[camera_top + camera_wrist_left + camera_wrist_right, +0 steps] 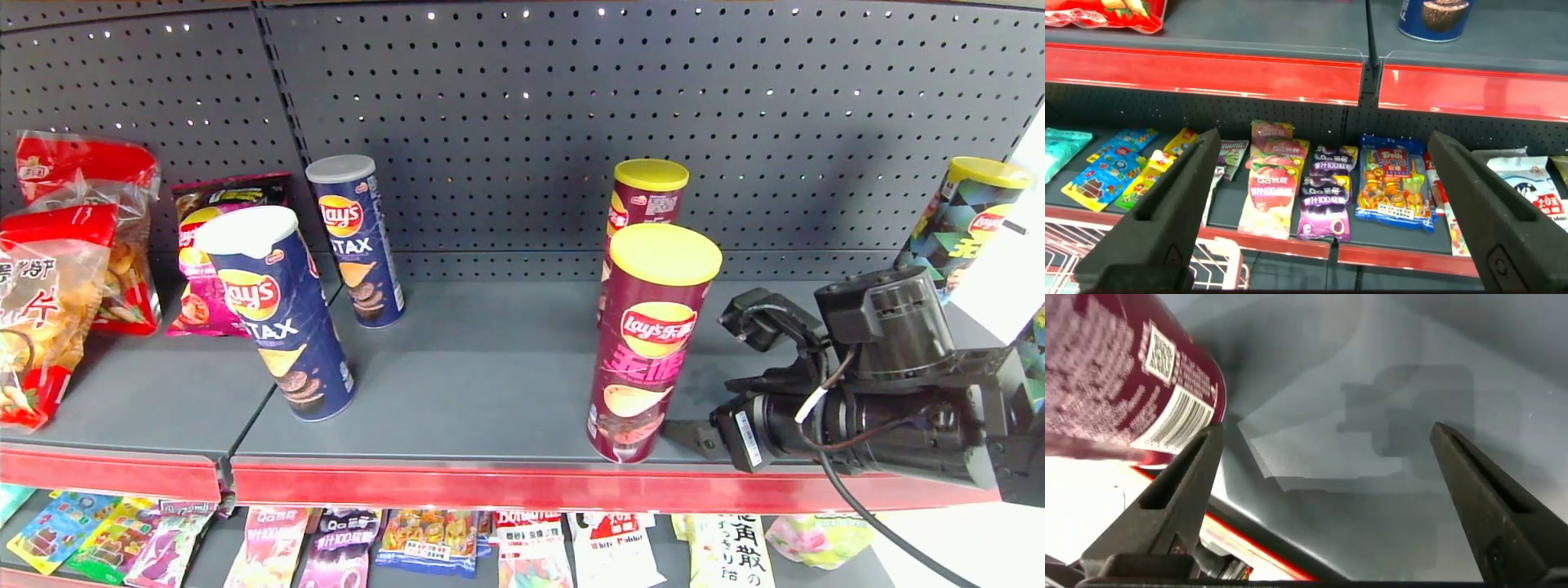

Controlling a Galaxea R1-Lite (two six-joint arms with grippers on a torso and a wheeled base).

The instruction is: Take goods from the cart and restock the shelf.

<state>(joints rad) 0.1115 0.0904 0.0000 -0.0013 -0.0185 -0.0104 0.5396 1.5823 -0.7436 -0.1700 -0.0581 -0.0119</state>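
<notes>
1. Head view: shows 6 canisters standing on the grey shelf (490,384): 2 blue canisters (282,318), 2 maroon canisters (649,343) with yellow lids, 1 behind the other, and 2 patterned canisters (967,212) at the far right. Adds 2 red bags (49,278) and 1 magenta bag (208,269) at the left end. Places the right arm (865,408) low over the shelf's front edge, just beside the base of the front maroon canister. Catches a row of packets (424,543) on the level below.
2. Left wrist view: shows the left tool (1323,139) spread wide and empty, held before that lower level, well apart from the canisters. Gives the packets closer, lying flat in rows, overlapping too much for a sure count. Catches 1 blue canister base at the upper shelf edge and a bit of white wire frame (1221,261) near 1 finger.
3. Right wrist view: shows the right tool (1328,429) spread wide, gripping nothing, over the shelf board. Puts 1 maroon canister just beside 1 finger (1176,490), outside the gap; cannot tell whether touching.
</notes>
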